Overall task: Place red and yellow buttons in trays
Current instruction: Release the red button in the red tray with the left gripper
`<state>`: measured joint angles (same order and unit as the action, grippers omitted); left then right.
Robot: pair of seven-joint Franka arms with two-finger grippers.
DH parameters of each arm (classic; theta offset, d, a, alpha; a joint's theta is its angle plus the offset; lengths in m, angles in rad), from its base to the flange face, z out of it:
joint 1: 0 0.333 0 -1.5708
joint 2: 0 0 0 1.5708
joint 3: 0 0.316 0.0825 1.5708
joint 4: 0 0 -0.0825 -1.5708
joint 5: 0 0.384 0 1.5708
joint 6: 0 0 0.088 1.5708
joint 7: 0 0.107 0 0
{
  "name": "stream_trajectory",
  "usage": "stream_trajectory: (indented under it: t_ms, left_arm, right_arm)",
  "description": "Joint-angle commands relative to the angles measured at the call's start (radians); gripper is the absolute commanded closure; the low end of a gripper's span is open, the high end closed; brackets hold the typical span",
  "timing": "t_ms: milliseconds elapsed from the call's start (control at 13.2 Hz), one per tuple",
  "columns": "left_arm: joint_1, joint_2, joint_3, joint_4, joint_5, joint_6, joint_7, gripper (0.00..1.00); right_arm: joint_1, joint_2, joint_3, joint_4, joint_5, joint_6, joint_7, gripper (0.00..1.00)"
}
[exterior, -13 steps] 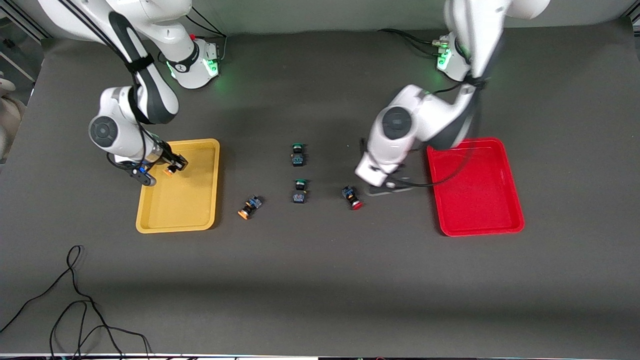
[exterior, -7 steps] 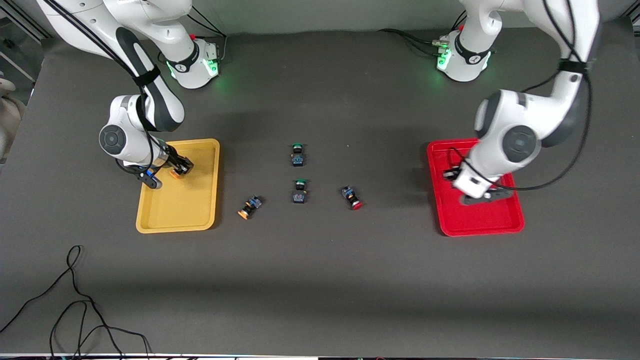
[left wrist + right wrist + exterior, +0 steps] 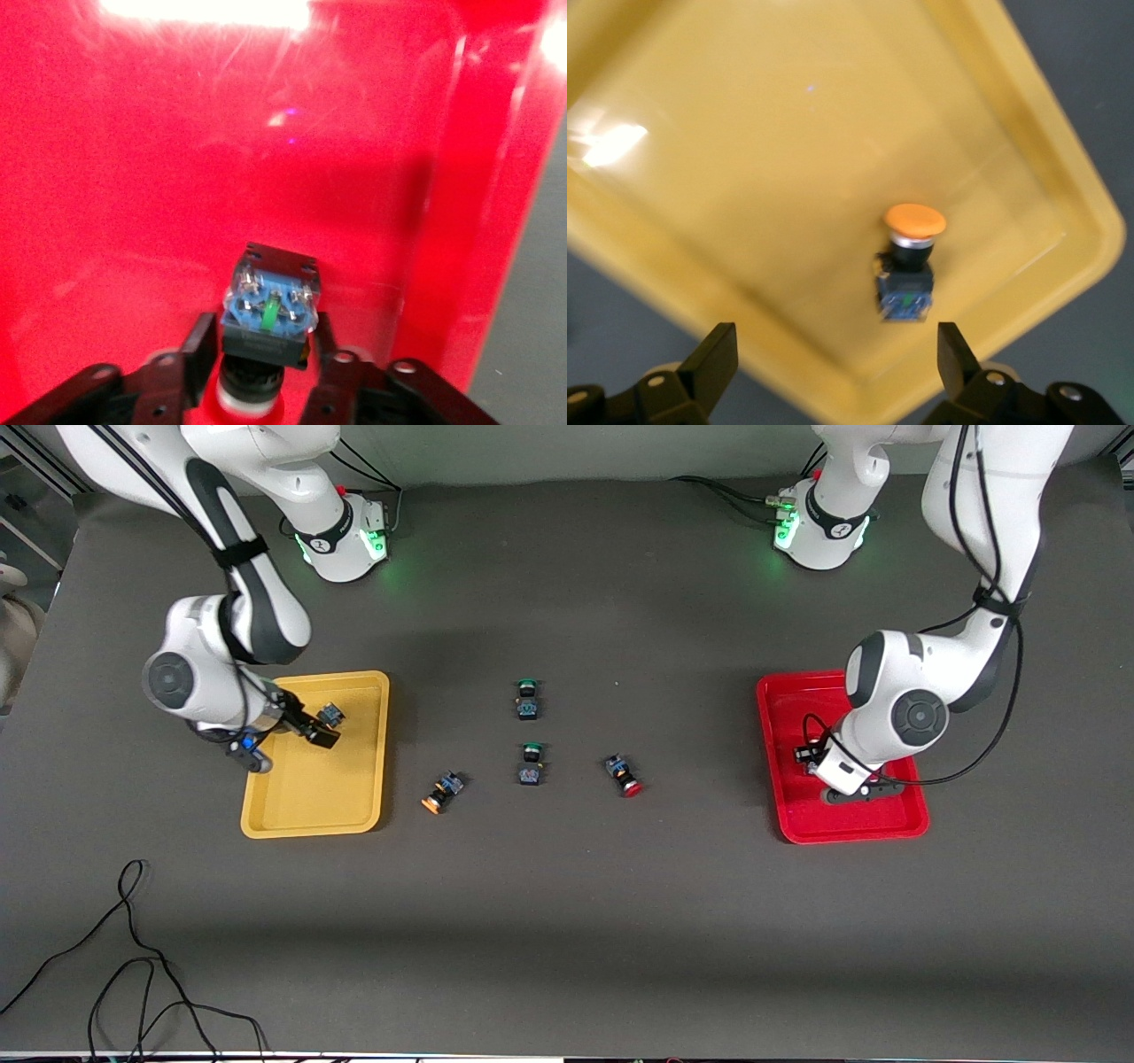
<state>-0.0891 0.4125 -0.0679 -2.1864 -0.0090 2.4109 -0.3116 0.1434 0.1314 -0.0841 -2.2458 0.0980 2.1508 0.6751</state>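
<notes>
Left gripper (image 3: 261, 376) releases boxy switch (image 3: 268, 310) in glossy red tray (image 3: 133, 177); right gripper (image 3: 837, 363) released over yellow tray (image 3: 744, 133).

One button (image 3: 907, 266) lay in the yellow tray (image 3: 354, 797), just below the spread right gripper (image 3: 310, 722). Another button (image 3: 268, 314) sat between the left gripper's (image 3: 811, 755) fingers (image 3: 197, 350), low in the red tray (image 3: 886, 819).

Yellow tray (image 3: 310, 815), at 9 o'clock: orange-capped button (image 3: 911, 252) on its side. Red tray (image 3: 886, 824), at 3: one button (image 3: 270, 310), blue end up. Between trays: orange-capped button (image 3: 441, 792), red-capped button (image 3: 623, 774), both toppled.
</notes>
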Motion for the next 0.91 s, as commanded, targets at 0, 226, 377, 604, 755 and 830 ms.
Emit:
stream_trajectory:
  t_ms: [0,226,377,604,755,830]
  left_arm:
    - [-0.003,-0.064,0.005,0.02,0.012,-0.076,-0.017,0.0]
    - [-0.009,-0.141,0.0,0.14,0.011,-0.312,-0.018,0.0]
    - [-0.021,-0.172,-0.007,0.195,-0.005,-0.383,-0.038,0.0]
    - [-0.105,-0.181,-0.032,0.232,-0.011,-0.368,-0.217,0.0]
    - [-0.174,-0.169,-0.033,0.264,-0.012,-0.339,-0.324,0.0]
    - [-0.225,-0.15,-0.035,0.281,-0.022,-0.307,-0.399,0.0]
  right_arm:
    - [0.019,0.045,0.032,0.28,0.017,-0.217,0.068,0.0]
    - [0.019,0.106,0.111,0.424,0.017,-0.227,0.182,0.0]
    - [0.019,0.204,0.168,0.515,0.016,-0.209,0.303,0.0]
    - [0.022,0.319,0.207,0.591,0.016,-0.152,0.417,0.0]
    - [0.048,0.358,0.208,0.583,0.017,-0.091,0.452,0.0]
    - [0.056,0.376,0.208,0.584,0.016,-0.074,0.483,0.0]
